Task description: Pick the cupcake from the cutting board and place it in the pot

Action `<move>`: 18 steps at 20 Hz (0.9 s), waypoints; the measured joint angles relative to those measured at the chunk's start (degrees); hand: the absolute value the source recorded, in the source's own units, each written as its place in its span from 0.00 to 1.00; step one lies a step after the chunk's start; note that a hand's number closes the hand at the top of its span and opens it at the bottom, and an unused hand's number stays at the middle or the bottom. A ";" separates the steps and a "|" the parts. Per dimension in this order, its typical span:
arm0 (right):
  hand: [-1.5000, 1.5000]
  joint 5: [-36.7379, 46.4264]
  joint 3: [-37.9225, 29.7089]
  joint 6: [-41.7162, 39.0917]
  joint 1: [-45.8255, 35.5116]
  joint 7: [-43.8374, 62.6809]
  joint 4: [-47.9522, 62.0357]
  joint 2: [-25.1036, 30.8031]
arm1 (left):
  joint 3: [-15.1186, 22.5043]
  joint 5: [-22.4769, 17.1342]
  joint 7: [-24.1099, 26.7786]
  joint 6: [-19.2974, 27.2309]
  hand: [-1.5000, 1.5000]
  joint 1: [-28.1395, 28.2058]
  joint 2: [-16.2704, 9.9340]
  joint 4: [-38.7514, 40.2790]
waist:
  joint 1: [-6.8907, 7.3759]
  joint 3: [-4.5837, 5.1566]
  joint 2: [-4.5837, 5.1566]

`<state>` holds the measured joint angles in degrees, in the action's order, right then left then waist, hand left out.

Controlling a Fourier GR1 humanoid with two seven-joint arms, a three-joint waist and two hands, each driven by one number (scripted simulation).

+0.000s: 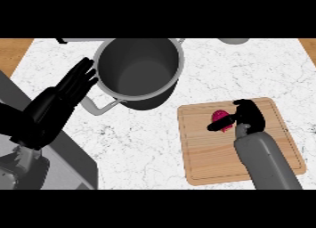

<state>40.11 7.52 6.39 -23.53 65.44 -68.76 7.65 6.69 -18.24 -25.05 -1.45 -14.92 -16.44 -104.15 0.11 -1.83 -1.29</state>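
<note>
Now right hand [247,116] fingers [220,125] curled round pink cupcake [219,116] on cutting board [206,164].

You are looking at a kitchen. The bench [147,129] has a white marble top with grey veins, as many kitchen counters have. Near its far edge stands a large grey metal pot [139,67] with side handles, a thing for cooking. Near the front right corner of the bench lies a wooden cutting board [206,151] with a groove around its border, and a small pink piece of food [219,116] rests on the far part of this board. At the far left and far right corners you see strips of brown wood [6,51] beside the marble. Cookware, a board for food and a stone counter together show you a kitchen.
</note>
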 measured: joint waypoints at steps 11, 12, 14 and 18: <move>1.00 3.34 -0.13 0.89 -0.46 -4.32 1.51 -1.98 | 0.23 0.23 0.00 -0.58 0.50 0.23 0.47 -0.45 | 0.21 -0.10 0.20; 1.00 4.01 0.34 0.96 -0.49 -4.37 1.44 -2.53 | 0.33 0.44 -0.13 -0.49 0.50 0.28 0.53 -0.51 | 0.20 -0.10 0.16; 1.00 5.44 3.20 1.04 0.05 -4.33 0.58 -4.28 | 0.42 0.67 -0.26 -0.26 0.50 0.27 0.56 -0.40 | 0.16 -0.08 0.04; 1.00 5.92 13.14 2.09 2.37 -3.84 -1.98 -5.92 | 1.00 0.13 -0.76 -0.36 0.50 -0.76 0.85 0.42 | 1.06 0.06 0.00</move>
<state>46.03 20.66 8.47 -21.15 61.60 -70.75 1.73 7.69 -18.11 -25.82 -1.81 -15.69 -15.59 -103.73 1.18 -1.77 -1.29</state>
